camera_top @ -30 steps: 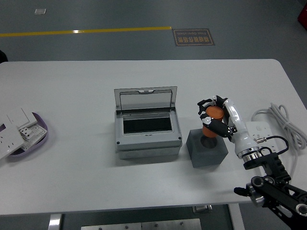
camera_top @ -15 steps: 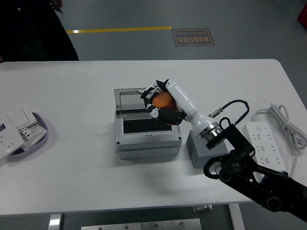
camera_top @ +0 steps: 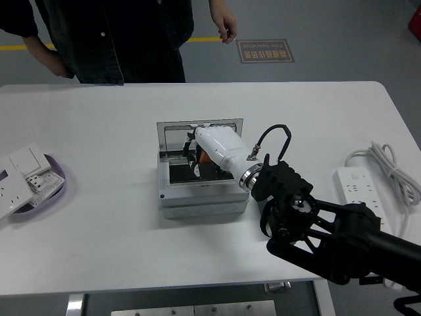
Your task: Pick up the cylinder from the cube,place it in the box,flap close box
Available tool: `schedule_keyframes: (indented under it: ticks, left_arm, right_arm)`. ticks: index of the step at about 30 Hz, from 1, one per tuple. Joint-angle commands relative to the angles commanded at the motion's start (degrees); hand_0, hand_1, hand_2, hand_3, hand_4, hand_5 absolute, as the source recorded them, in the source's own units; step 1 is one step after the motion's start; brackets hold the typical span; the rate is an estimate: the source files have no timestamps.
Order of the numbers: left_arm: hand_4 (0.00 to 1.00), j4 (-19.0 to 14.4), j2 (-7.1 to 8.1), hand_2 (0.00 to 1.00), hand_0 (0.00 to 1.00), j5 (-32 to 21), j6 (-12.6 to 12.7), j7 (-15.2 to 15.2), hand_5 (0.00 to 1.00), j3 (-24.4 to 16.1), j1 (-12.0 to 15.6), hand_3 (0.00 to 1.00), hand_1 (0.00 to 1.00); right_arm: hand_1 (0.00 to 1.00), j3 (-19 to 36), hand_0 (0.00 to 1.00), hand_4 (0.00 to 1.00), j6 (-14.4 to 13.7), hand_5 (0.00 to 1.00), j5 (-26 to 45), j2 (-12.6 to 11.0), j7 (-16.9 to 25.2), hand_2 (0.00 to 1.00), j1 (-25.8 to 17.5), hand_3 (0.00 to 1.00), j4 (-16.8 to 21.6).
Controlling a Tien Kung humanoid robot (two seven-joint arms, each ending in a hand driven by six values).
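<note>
The grey box (camera_top: 197, 204) stands mid-table with its clear lid (camera_top: 177, 135) tilted up at the back. My right hand (camera_top: 196, 159), white with black fingertips, reaches down into the open box from the right. Its fingers are curled on the orange cylinder (camera_top: 206, 158), of which only a sliver shows under the palm. The black right forearm (camera_top: 316, 230) crosses the spot where the grey cube stood, so the cube is hidden. My left arm is out of the picture.
A white power strip (camera_top: 355, 182) with its coiled cable (camera_top: 389, 164) lies at the right edge. A purple tray (camera_top: 56, 172) with white wall sockets sits at the left edge. A person in dark clothes (camera_top: 118, 39) stands at the far side, one hand (camera_top: 227, 27) hanging loose.
My right hand carried the orange cylinder from the cube leftwards, over the box, and has now lowered it into the box. A person has stepped up to the far side.
</note>
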Motion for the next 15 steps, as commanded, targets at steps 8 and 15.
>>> schedule_keyframes:
  ticks: [8,15]
  left_arm:
    - [0.689,0.0,-0.01,0.616,0.596,-0.1,-0.1,0.1,0.218,0.2,-0.3,0.634,0.623]
    - [0.688,0.0,0.09,0.616,0.596,-0.1,-0.1,0.0,0.218,0.2,-0.3,0.634,0.623]
  right_arm:
    - [0.606,-3.5,0.696,0.231,0.3,0.043,-1.8,0.5,0.3,0.595,1.5,0.6,-2.7]
    - [0.667,-5.1,0.763,0.472,-1.3,0.237,-0.9,0.6,1.9,0.669,2.1,0.668,-4.0]
